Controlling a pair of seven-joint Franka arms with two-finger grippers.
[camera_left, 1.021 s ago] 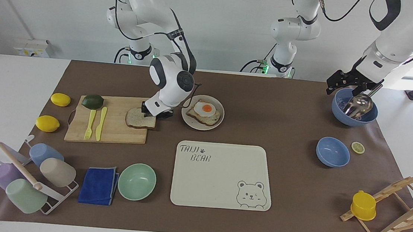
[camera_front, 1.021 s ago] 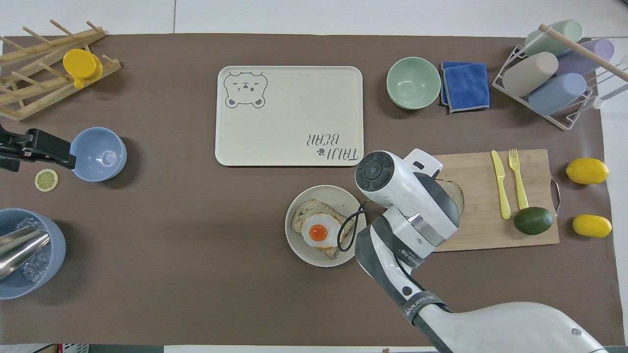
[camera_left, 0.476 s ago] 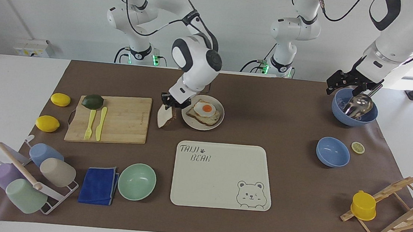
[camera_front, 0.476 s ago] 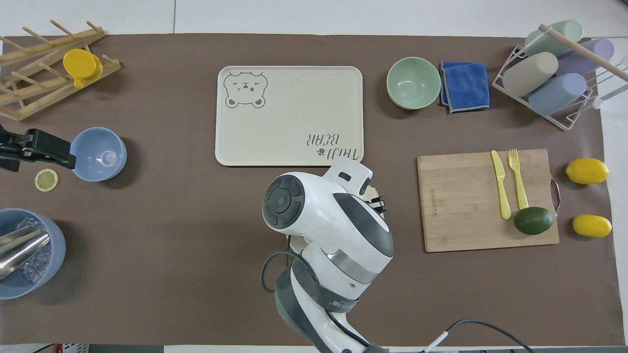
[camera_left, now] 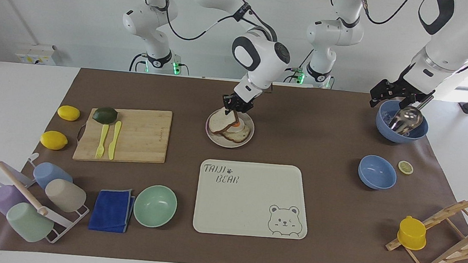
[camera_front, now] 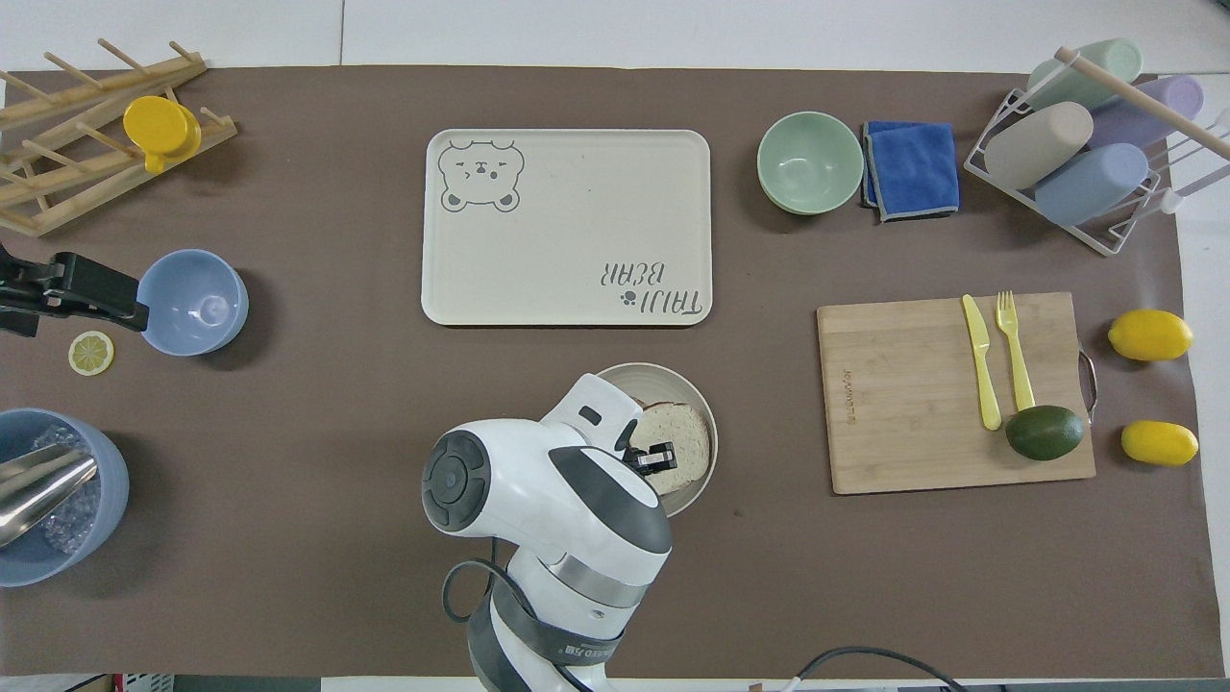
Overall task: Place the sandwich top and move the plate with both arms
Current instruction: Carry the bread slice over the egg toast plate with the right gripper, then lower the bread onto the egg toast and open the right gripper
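Observation:
My right gripper (camera_left: 234, 107) is shut on the sandwich top (camera_left: 219, 122), a light brown bread slice. It holds the slice tilted over the egg toast (camera_left: 238, 135) on the small round plate (camera_left: 228, 145). The slice's low edge is at the toast, and I cannot tell if they touch. In the overhead view the right gripper (camera_front: 657, 459) and the slice (camera_front: 684, 437) cover most of the plate (camera_front: 663, 370). My left gripper (camera_left: 384, 95) waits up near the small empty blue bowl. It also shows in the overhead view (camera_front: 113, 305).
A cream bear tray (camera_left: 252, 199) lies farther from the robots than the plate. A wooden cutting board (camera_left: 125, 134) with a yellow fork, a knife and an avocado lies toward the right arm's end. A mint bowl (camera_left: 155, 205), a blue cloth, a second blue bowl (camera_left: 377, 172) and racks stand around.
My right gripper lifted the bread slice off the cutting board, carried it toward the left arm's end and now holds it tilted over the egg toast on the plate. The left arm has not moved.

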